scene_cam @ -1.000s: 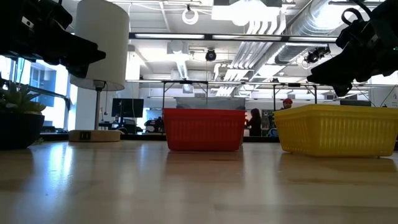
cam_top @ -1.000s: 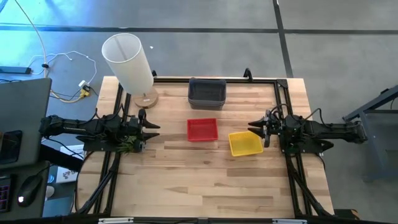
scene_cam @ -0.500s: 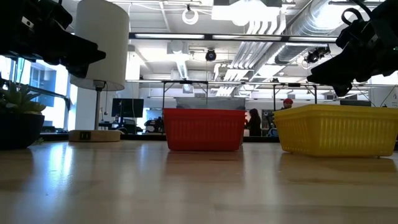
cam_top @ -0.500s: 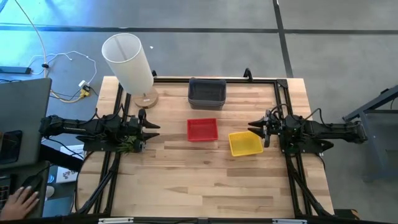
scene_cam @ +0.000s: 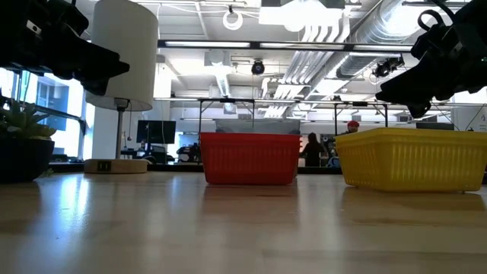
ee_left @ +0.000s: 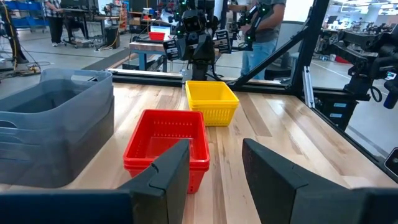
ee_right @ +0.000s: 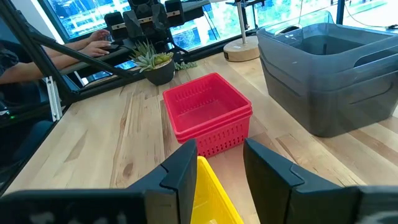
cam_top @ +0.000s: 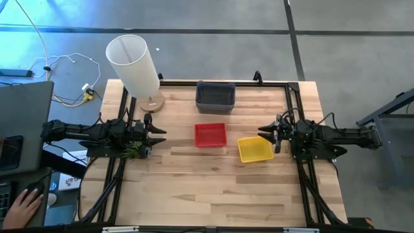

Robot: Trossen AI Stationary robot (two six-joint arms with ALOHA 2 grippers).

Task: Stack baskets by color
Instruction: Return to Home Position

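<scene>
Nested grey baskets (cam_top: 215, 97) stand at the table's far middle. Nested red baskets (cam_top: 211, 135) sit at the centre, with a yellow basket (cam_top: 255, 149) to their right, turned slightly. All rest bottom down on the wood. My left gripper (cam_top: 157, 133) hovers level at the left edge, open and pointing at the red baskets (ee_left: 165, 146). My right gripper (cam_top: 262, 133) hovers at the right edge, open, just above the yellow basket's (ee_right: 208, 193) far right corner. In the low view it hangs clear of the basket's rim (scene_cam: 411, 133).
A tall white cylinder on a wooden base (cam_top: 136, 65) stands at the far left corner. A small potted plant (ee_right: 152, 62) sits by the left arm. Black frame rails (cam_top: 292, 103) run along the far and side edges. Bare wood (cam_top: 213, 194) fills the near half.
Both arms and all baskets have kept still. A person's hand has come to the mouse on the desk beside the table's near left corner.
</scene>
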